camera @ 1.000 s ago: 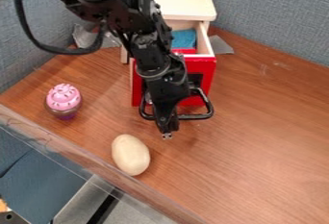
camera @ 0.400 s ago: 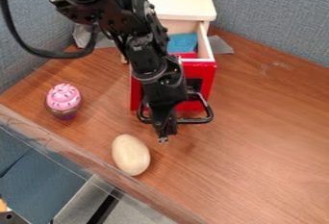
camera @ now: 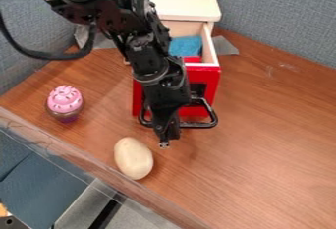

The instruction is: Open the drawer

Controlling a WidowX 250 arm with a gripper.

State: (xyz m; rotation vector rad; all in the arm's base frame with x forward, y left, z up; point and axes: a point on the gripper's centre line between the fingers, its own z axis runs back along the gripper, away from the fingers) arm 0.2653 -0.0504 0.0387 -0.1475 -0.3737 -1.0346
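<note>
Draw the red drawer, which stands partly open behind its black handle, straight out with gentle, even tension, and never let the tool at that handle, wide or narrow I cannot tell, twist or ride up.

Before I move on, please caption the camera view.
Red drawer open, hand at its handle, cupcake off to the side.

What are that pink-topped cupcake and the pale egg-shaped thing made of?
The pink-topped toy cupcake looks like smooth moulded plastic, judging by its sheen and neat frosting swirls. The pale beige egg-shaped object has an even, softly shiny surface: perhaps plastic, possibly painted wood.
</note>
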